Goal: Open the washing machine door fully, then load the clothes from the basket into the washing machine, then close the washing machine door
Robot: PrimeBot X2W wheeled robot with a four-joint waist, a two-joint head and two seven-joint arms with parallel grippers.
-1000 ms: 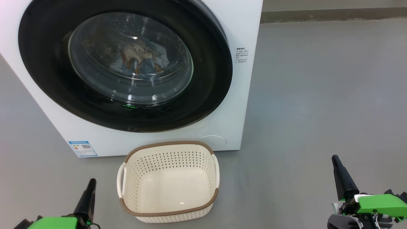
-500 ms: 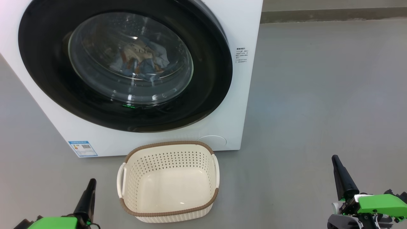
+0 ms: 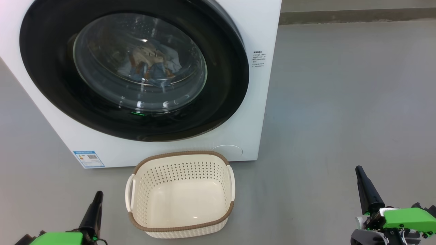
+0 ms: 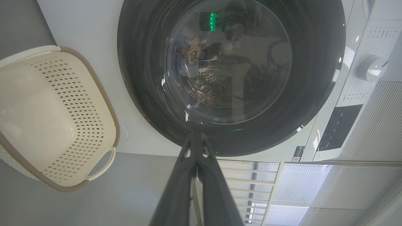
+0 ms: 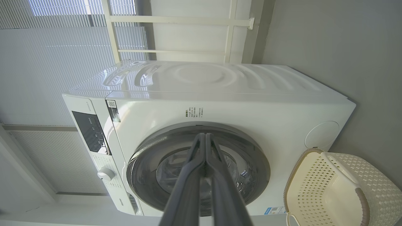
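Note:
The white washing machine (image 3: 259, 102) stands ahead with its round black door (image 3: 221, 81) shut flat against the front. Through the glass window the light blue and orange-brown clothes (image 3: 150, 64) lie inside the drum. The cream basket (image 3: 180, 194) with a brown rim sits on the floor just in front of the machine, with nothing inside. My left gripper (image 3: 98, 194) rests low at the basket's left, fingers shut together and holding nothing. My right gripper (image 3: 358, 169) stays low at the far right, also shut with nothing in it. Both wrist views show the closed door (image 4: 314, 78) (image 5: 251, 150) beyond pressed-together fingers.
Grey floor (image 3: 340, 102) stretches out to the machine's right. A wall base (image 3: 357, 15) runs along the back. The machine's dial (image 4: 370, 67) and dark control panel (image 4: 337, 127) lie along its top front edge. Window blinds (image 5: 47, 62) hang behind the machine.

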